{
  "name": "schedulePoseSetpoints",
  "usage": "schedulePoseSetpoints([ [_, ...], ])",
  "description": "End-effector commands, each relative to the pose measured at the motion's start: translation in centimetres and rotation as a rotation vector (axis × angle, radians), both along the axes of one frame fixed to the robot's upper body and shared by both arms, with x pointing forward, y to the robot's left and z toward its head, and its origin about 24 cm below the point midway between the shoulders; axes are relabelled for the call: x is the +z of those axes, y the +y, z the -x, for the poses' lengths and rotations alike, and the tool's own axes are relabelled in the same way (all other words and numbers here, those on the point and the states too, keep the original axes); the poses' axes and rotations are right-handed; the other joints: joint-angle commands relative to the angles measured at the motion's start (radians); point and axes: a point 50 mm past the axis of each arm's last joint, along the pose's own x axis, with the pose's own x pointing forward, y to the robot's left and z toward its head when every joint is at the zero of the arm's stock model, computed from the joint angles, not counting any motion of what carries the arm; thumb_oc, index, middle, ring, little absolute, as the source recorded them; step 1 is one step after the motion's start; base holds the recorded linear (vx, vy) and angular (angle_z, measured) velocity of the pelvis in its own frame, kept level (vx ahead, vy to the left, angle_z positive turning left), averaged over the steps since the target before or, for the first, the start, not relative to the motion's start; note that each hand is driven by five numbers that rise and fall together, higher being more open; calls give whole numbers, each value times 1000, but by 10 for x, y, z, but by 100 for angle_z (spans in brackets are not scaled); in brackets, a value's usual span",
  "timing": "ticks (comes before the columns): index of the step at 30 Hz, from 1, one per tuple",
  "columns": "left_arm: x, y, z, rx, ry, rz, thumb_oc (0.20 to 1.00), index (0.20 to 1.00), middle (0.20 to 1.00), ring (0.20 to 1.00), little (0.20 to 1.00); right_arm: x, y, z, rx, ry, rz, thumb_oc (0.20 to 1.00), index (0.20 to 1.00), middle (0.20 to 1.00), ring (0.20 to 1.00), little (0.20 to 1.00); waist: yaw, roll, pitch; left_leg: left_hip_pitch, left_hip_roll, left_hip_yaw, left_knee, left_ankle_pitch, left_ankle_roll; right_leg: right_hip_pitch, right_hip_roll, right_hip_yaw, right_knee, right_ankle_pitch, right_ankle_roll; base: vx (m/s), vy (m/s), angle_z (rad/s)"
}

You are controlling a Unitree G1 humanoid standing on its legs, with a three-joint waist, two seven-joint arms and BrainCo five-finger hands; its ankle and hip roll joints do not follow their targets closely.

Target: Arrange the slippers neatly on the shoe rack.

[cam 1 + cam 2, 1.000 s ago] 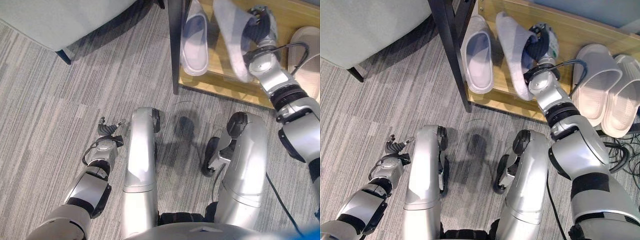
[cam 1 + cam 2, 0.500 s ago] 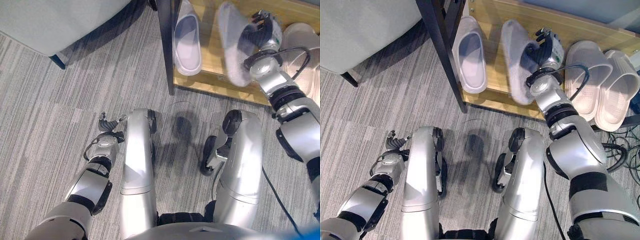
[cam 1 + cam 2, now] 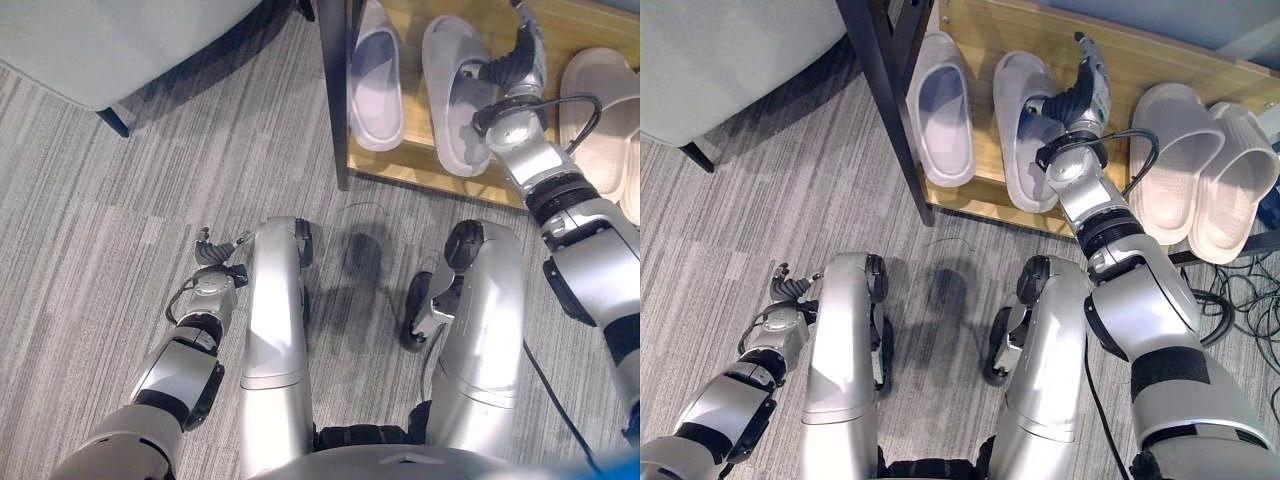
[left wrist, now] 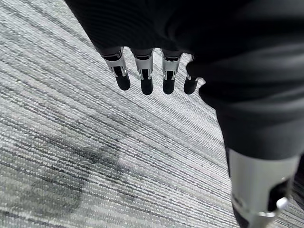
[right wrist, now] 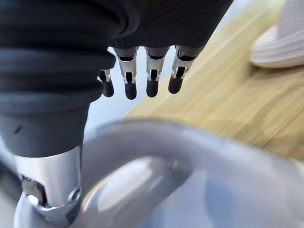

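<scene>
Two grey slippers lie side by side on the wooden shelf (image 3: 1155, 60) of the shoe rack. The left grey slipper (image 3: 940, 110) sits by the black post. The right grey slipper (image 3: 1025, 150) lies flat, opening up, heel toward me. My right hand (image 3: 1080, 95) rests against its strap with fingers (image 5: 152, 80) straight, pointing toward the back of the shelf, and the thumb by the strap (image 5: 180, 156). My left hand (image 3: 215, 260) hangs low over the carpet beside my leg, fingers (image 4: 142, 78) relaxed and holding nothing.
A pair of beige slippers (image 3: 1175, 150) (image 3: 1230, 190) takes the right part of the same shelf. The rack's black post (image 3: 885, 90) stands at the shelf's left end. A grey upholstered seat (image 3: 730, 50) on dark legs is at the far left.
The right grey slipper, held tilted with its sole showing, now lies flat on the shelf beside the other. My right hand's fingers have straightened off it. The left hand has not moved.
</scene>
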Motion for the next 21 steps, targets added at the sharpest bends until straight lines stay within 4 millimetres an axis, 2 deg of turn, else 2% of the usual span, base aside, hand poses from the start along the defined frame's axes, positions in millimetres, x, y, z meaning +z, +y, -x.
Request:
schedulePoseSetpoints([
  [1, 3, 9, 4, 46, -16, -38, 1000, 1000, 1000, 1000, 1000, 32, 7, 11, 62, -213, -125, 1000, 1000, 1000, 1000, 1000, 49, -25, -33, -39, -69, -125, -46, 50, -17, 90, 7, 170, 79, -39, -15, -34, -4, -1],
  [4, 0, 8, 6, 50, -18, -35, 1000, 1000, 1000, 1000, 1000, 24, 1, 23, 77, -283, -150, 1000, 1000, 1000, 1000, 1000, 36, -26, -33, -39, -71, -122, -43, 57, -15, 90, 11, 170, 81, -40, -15, -51, -9, -1],
  [9, -4, 8, 10, 50, -8, -25, 1000, 1000, 1000, 1000, 1000, 10, 1, 24, 103, -250, -176, 1000, 1000, 1000, 1000, 1000, 31, -22, -33, -39, -73, -123, -42, 65, -16, 90, 14, 169, 81, -37, -15, -58, -6, 0],
  [12, -8, 2, 11, 53, -19, 13, 1000, 1000, 1000, 1000, 1000, -17, 17, 35, 238, -257, -345, 1000, 1000, 1000, 1000, 1000, 18, -28, -33, -39, -78, -114, -47, 79, -15, 90, 23, 170, 76, -32, -17, -67, 9, -1],
  [17, -9, -1, 13, 56, -29, 27, 1000, 1000, 1000, 1000, 1000, -40, 25, 43, 306, -210, -367, 1000, 1000, 1000, 1000, 1000, 15, -25, -33, -39, -86, -112, -34, 85, -17, 90, 29, 172, 82, -25, -10, -47, 12, -6],
  [18, -9, -3, 12, 48, -33, 31, 1000, 1000, 1000, 1000, 1000, -52, 30, 44, 329, -172, -379, 1000, 1000, 1000, 1000, 1000, 9, -21, -33, -39, -84, -112, -30, 85, -18, 90, 30, 174, 86, -25, -7, -48, 12, -3],
  [19, -9, -3, 12, 48, -32, 31, 1000, 1000, 1000, 1000, 1000, -52, 30, 44, 329, -172, -379, 1000, 1000, 1000, 1000, 1000, 9, -22, -33, -39, -84, -111, -29, 85, -18, 90, 30, 175, 86, -26, -7, -52, 11, -1],
  [21, -8, -5, 11, 43, -39, 30, 1000, 1000, 1000, 1000, 1000, -69, 34, 47, 346, -123, -396, 1000, 1000, 1000, 1000, 1000, 2, -19, -33, -39, -83, -107, -24, 88, -16, 90, 32, 176, 90, -22, -3, -20, 4, 0],
])
